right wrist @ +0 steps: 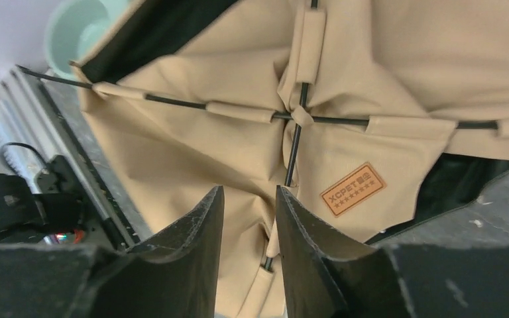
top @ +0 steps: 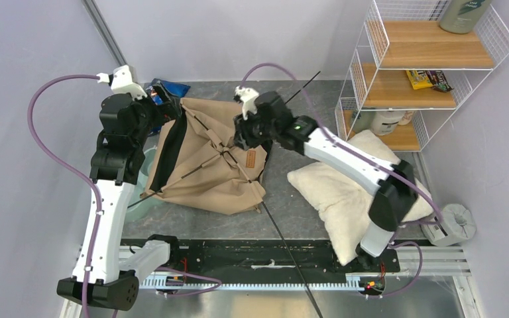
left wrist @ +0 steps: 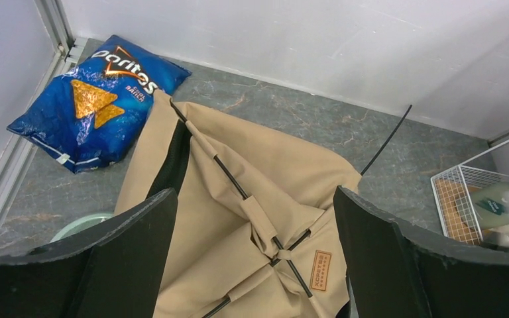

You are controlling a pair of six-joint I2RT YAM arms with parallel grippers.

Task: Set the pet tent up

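Note:
The pet tent (top: 205, 165) lies collapsed on the table, tan canvas with two thin black poles crossing at its centre (right wrist: 298, 118) and a brown leather label (right wrist: 352, 189) beside the crossing. One pole (top: 291, 252) sticks out far toward the near edge. My left gripper (left wrist: 255, 192) hovers wide open above the tent's far left part, nothing between its fingers. My right gripper (right wrist: 250, 189) hangs just above the centre, its jaws drawn close with a narrow gap. A sleeved stretch of pole shows through that gap, and no finger touches it.
A fluffy white pillow (top: 344, 192) lies right of the tent under the right arm. A blue Doritos bag (left wrist: 99, 99) sits at the back left, a mint bowl (top: 147, 172) pokes out under the tent's left edge. A wire shelf (top: 424, 66) stands at the right.

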